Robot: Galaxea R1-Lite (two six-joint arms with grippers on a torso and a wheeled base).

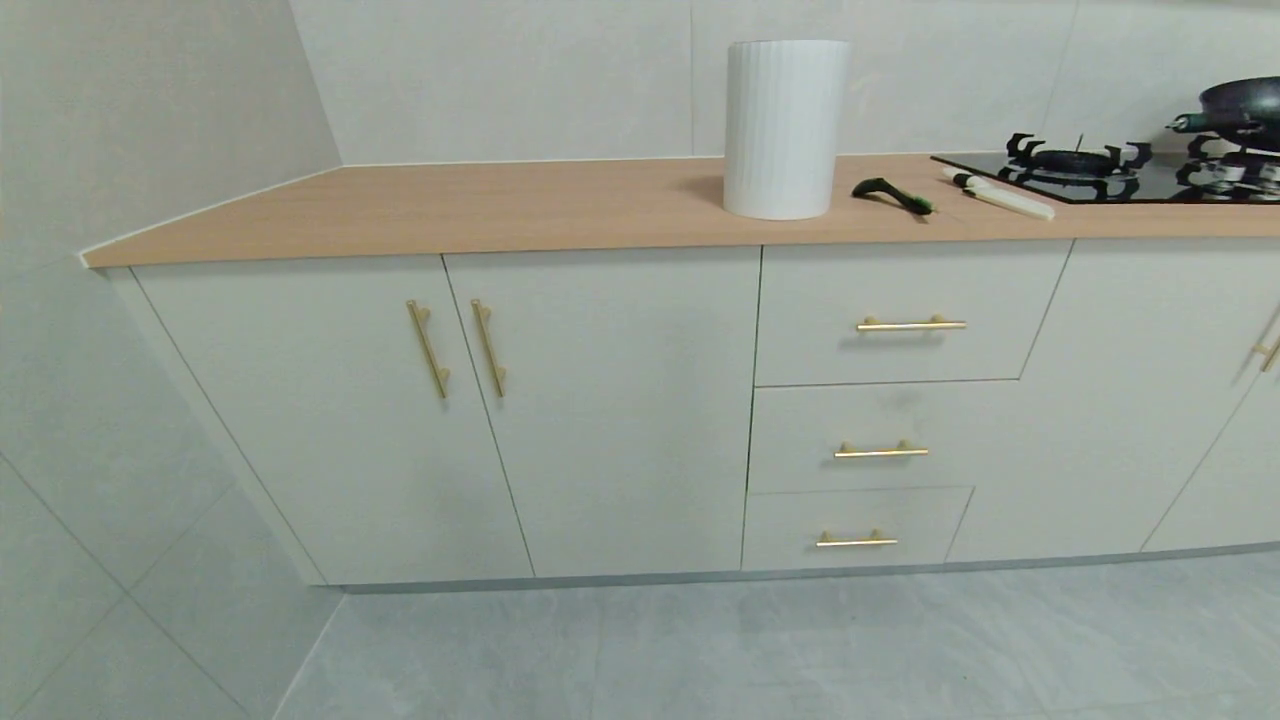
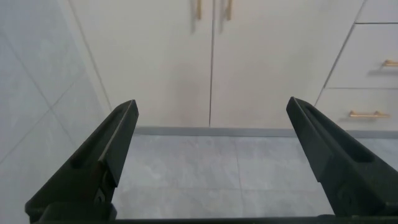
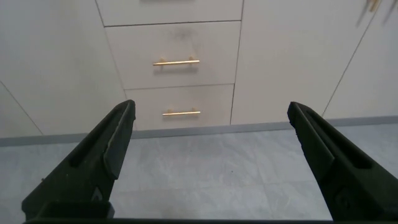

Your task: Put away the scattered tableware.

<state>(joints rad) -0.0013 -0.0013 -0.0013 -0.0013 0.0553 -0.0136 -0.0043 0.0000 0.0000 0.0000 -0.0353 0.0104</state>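
White ribbed cylinder (image 1: 781,130) on woodgrain counter (image 1: 450,205).

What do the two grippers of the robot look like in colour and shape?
The left gripper and the right gripper look alike. Each has two long fingers, dark grey to black and matte, broad at the base and narrowing to a blunt, slanted tip. The faces are flat and angular, with a small step along the side. Their surfaces are plain.
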